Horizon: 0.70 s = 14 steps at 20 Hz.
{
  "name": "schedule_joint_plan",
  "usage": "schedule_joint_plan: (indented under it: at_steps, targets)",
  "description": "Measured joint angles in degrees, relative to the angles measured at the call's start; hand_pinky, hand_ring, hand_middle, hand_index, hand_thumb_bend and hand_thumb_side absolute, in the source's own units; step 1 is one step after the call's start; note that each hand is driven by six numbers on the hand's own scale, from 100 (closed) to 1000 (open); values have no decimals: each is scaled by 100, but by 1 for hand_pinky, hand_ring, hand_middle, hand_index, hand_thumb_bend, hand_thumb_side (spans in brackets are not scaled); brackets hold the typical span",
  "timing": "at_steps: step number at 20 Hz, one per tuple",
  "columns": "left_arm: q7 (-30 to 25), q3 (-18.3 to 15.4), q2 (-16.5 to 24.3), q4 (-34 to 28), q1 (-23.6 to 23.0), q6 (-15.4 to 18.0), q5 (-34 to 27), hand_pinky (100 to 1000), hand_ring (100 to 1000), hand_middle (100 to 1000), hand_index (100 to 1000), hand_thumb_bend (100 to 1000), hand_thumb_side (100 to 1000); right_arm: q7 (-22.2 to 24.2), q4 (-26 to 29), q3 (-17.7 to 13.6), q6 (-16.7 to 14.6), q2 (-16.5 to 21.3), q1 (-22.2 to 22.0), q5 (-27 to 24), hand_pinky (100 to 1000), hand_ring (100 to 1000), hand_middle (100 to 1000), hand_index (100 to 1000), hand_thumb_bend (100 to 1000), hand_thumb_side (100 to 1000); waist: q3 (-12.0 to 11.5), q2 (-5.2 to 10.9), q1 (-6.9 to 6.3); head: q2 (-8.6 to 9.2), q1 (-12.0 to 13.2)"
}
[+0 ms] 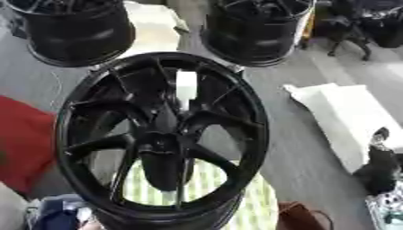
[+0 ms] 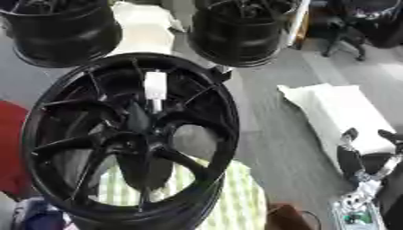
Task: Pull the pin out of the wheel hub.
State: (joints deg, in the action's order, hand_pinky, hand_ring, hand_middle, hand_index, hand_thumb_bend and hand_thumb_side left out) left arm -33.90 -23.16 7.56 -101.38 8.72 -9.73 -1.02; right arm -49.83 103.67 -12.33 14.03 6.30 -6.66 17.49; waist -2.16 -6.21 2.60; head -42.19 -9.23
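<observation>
Three black wheels show in the left eye view. The nearest wheel hub (image 1: 161,139) fills the middle, its spokes running out from a dark centre. A white pin (image 1: 185,88) stands among the upper spokes, just above the centre, apparently set into the hub. Two more wheels sit beyond it, the far left wheel (image 1: 75,29) and the far right wheel (image 1: 256,29). A white bag (image 1: 346,119) lies on the grey floor at right. A green-and-white checked cloth (image 1: 208,191) shows through the spokes beneath the hub, and a red shape (image 1: 24,139) sits at the left edge. The right hand (image 1: 379,168) appears as a dark form at the lower right edge, well apart from the hub; whether it is open or closed cannot be told here.

Shifted a little, the right eye view shows that hand more fully: its fingers (image 2: 350,155) point upward, bent and apart, holding nothing. It is well apart from the pin. No left hand appears in either view.
</observation>
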Motion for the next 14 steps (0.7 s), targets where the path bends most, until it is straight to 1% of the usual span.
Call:
schedule_joint_plan:
  at_steps: [11,13,14]
  targets:
    - [-4,2,0,0,0,4,0,585,560,586,813,100,596,10,13,39,10,16,-48,0,117,385,795,670,361,159,-21,0,2,0,2]
    - [-12,7,0,0,0,7,0,585,560,587,813,100,596,52,64,91,52,144,-99,0,120,386,795,679,364,173,-38,0,5,0,2]
    - [-18,17,0,0,0,8,0,585,560,587,813,100,596,92,122,123,92,283,-126,1,124,388,795,683,364,181,-44,0,8,0,2]
